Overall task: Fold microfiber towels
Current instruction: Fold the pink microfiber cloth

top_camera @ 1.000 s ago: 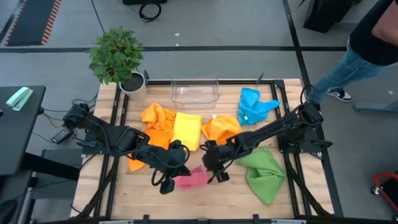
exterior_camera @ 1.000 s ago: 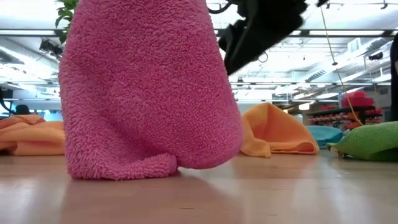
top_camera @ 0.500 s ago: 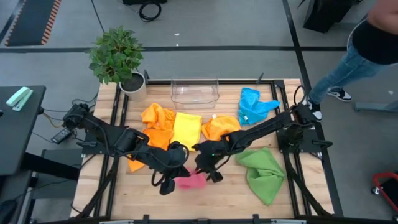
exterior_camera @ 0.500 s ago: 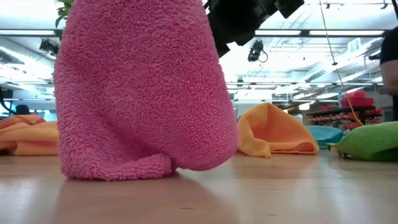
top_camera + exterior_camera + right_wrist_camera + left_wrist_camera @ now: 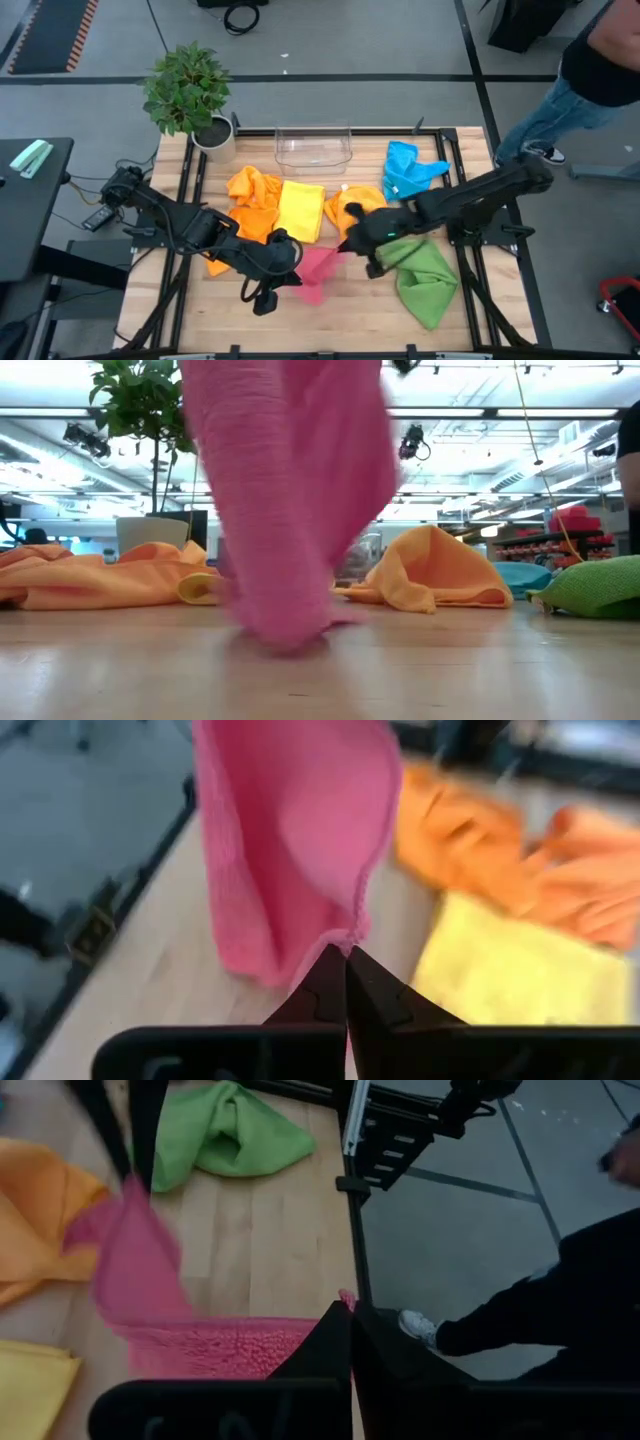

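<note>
The pink towel (image 5: pixel 318 270) hangs between my two grippers at the table's middle front. My left gripper (image 5: pixel 290 272) is shut on its left end, and my right gripper (image 5: pixel 345 246) is shut on its right end. Both show in the wrist views, the left (image 5: pixel 350 1320) and the right (image 5: pixel 345 965). The towel's low fold (image 5: pixel 280 642) reaches the tabletop. Two orange towels (image 5: pixel 255 190) (image 5: pixel 355 205), a yellow one (image 5: pixel 300 208), a blue one (image 5: pixel 405 168) and a green one (image 5: pixel 425 275) lie crumpled or flat on the wood. My left gripper pinches the pink towel's edge (image 5: pixel 338 1304) between its two shut fingers, slanting down from the table's left. The cloth runs from there toward the other gripper. My right gripper pinches an edge of the towel at a corner (image 5: pixel 350 935) between its two shut fingers, slanting down from the right. The cloth sags away from the fingers, slack.
A clear plastic bin (image 5: pixel 313 147) stands at the far edge, with a potted plant (image 5: pixel 190 95) at the far left corner. A person (image 5: pixel 590 70) stands beyond the table's far right corner. Bare wood lies at the near edge, left of the green towel.
My right gripper has reached left to the pink towel, shut on it and risen, pulling back toward the right. The towel's right end has come up off the table. The bundle that hung broad from my left gripper is now drawn out between both.
</note>
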Controlling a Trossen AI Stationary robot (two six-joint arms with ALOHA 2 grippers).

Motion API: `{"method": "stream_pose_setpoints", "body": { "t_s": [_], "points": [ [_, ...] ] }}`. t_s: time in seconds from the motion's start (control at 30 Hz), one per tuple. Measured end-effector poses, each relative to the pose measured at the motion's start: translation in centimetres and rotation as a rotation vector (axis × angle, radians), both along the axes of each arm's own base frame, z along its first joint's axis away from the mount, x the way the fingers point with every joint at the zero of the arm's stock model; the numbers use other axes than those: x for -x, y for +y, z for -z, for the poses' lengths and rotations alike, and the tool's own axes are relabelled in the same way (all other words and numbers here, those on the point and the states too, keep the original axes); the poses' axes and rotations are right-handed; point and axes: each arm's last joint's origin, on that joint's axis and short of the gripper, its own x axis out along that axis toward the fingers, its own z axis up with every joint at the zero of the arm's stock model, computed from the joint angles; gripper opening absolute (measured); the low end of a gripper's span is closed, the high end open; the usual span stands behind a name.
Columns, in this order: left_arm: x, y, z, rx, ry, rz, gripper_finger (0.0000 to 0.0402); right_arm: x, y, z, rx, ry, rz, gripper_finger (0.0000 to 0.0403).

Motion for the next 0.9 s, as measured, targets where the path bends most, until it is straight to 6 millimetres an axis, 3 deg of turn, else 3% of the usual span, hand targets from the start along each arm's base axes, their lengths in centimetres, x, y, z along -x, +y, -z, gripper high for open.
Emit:
{"method": "stream_pose_setpoints", "body": {
  "t_s": [0.17,0.67,0.8,0.9],
  "points": [
    [0.0,0.0,0.0,-0.023,-0.009,0.006,0.0007,2.7,0.8,-2.4,0.007,-0.07,0.062,0.0001],
    [0.5,0.4,0.8,-0.063,0.084,-0.008,0.0009,2.9,3.5,1.2,0.051,0.145,0.081,0.0],
    [0.8,1.2,0.9,-0.161,0.093,-0.044,0.0006,3.0,2.4,0.4,0.112,0.107,0.103,0.0],
    [1.1,3.1,-0.1,-0.204,0.063,-0.058,0.0006,2.8,0.7,-1.6,0.183,0.051,0.149,0.0]
  ]
}}
